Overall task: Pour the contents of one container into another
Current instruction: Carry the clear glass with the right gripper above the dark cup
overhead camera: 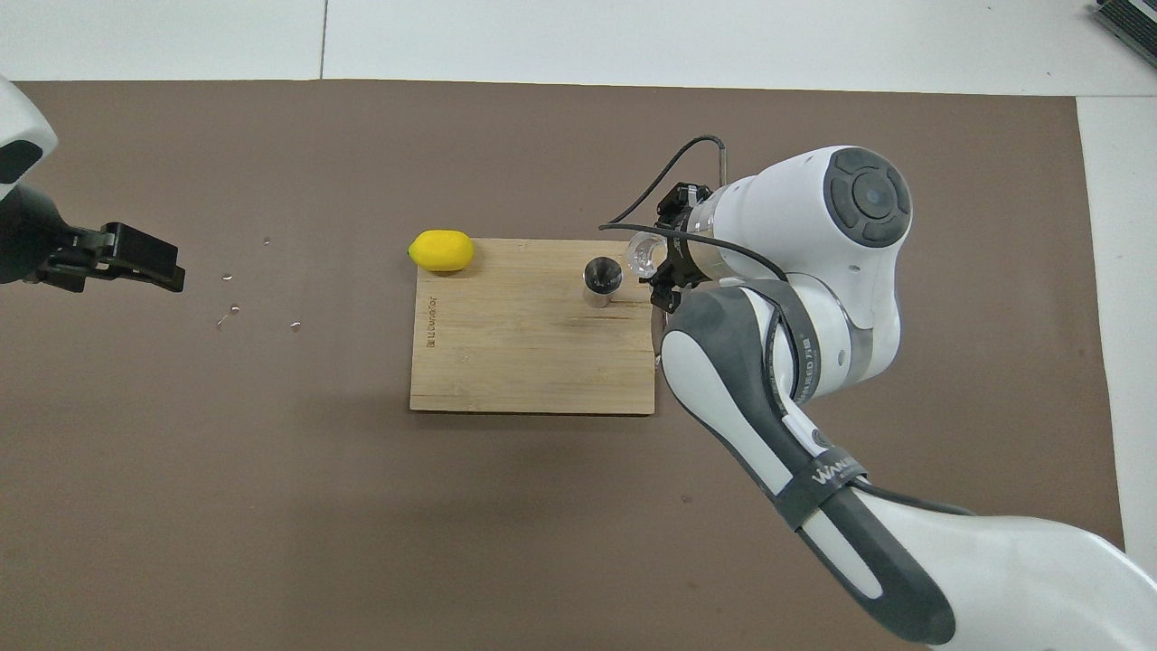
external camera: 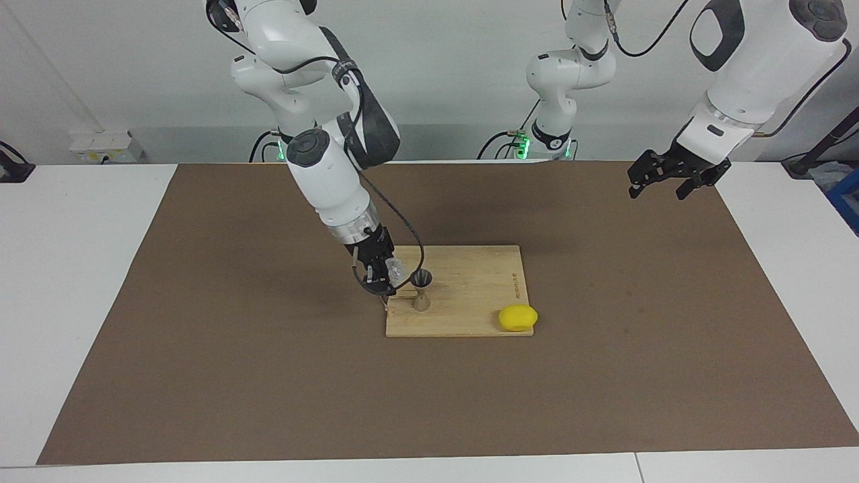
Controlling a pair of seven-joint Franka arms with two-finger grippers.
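A brown mat (external camera: pixel 268 376) covers most of a white table (external camera: pixel 67 268), with a pale wall at the robots' end. Near the mat's middle lies a bamboo cutting board (external camera: pixel 463 295). The metal jigger (external camera: pixel 421 290) stands upright on the board near its edge toward the right arm's end, and a lemon (external camera: pixel 517 317) rests at the board's corner farthest from the robots, toward the left arm's end. The right gripper (external camera: pixel 384 274) is clenched on the clear glass cup (external camera: pixel 398 270), held tipped with its mouth just beside the jigger's rim, over the board's edge. In the overhead view the right arm hides most of its own gripper, and only the cup's mouth (overhead camera: pixel 645 253) shows beside the jigger (overhead camera: pixel 601 276); whether any liquid is passing cannot be made out. The left gripper (external camera: pixel 661 180) waits with its fingers spread and nothing in them, over the mat toward the left arm's end, well apart from the board. A few droplets (overhead camera: pixel 230 309) lie on the mat there. Bare mat surrounds the board.
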